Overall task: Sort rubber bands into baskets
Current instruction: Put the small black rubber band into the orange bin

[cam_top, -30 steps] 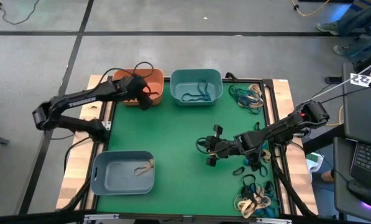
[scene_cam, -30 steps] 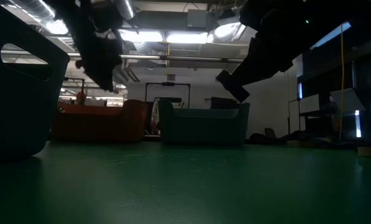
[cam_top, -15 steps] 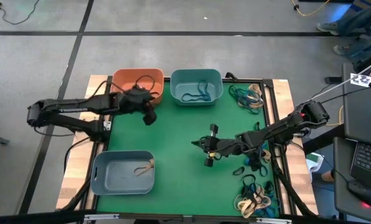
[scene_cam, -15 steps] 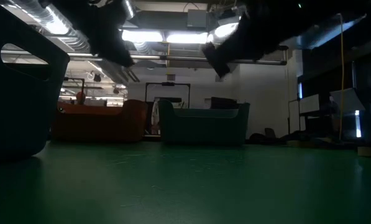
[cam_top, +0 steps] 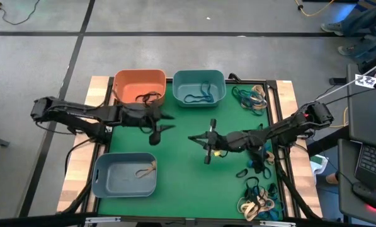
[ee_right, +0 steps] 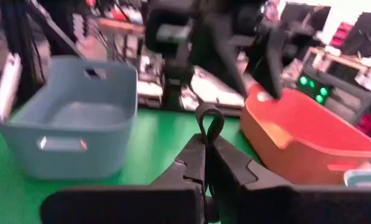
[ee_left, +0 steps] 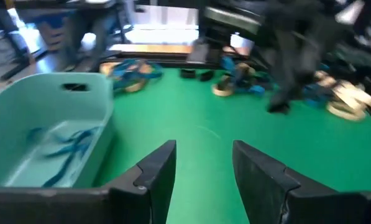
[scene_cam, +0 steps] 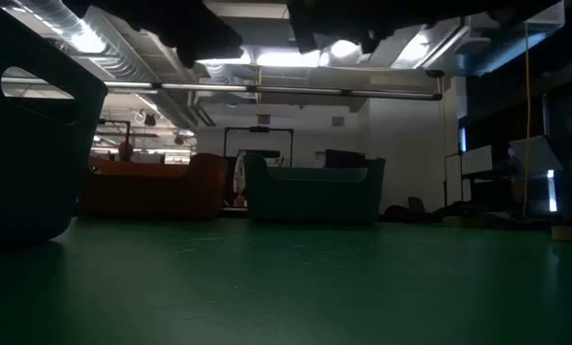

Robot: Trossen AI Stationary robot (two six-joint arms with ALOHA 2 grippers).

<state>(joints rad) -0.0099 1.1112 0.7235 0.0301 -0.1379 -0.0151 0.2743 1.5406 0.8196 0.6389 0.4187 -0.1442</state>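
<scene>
My right gripper hovers over the middle of the green mat, shut on a black rubber band. My left gripper hangs open with nothing in it, just near of the orange basket, and points toward the right arm. Black bands lie in the orange basket. The teal basket holds blue bands. A tan band lies in the grey-blue basket. Loose rubber bands lie in piles along the mat's right side. My right gripper pinches the black rubber band between its two fingertips. A small loop of the band stands out beyond the tips. The fingers lie about level and point toward the table's left. The band is lifted clear of the mat.
More band piles lie at the near right corner, and black bands lie under the right arm. Black cables run beside the left arm. The two grippers face each other a short way apart above the open mat.
My left gripper has swung from above the orange basket toward the table's near right, out over the mat, and tipped up from pointing down to nearly level. My right gripper has risen, moved toward the table's left and tipped up to level, staying shut on the black band.
</scene>
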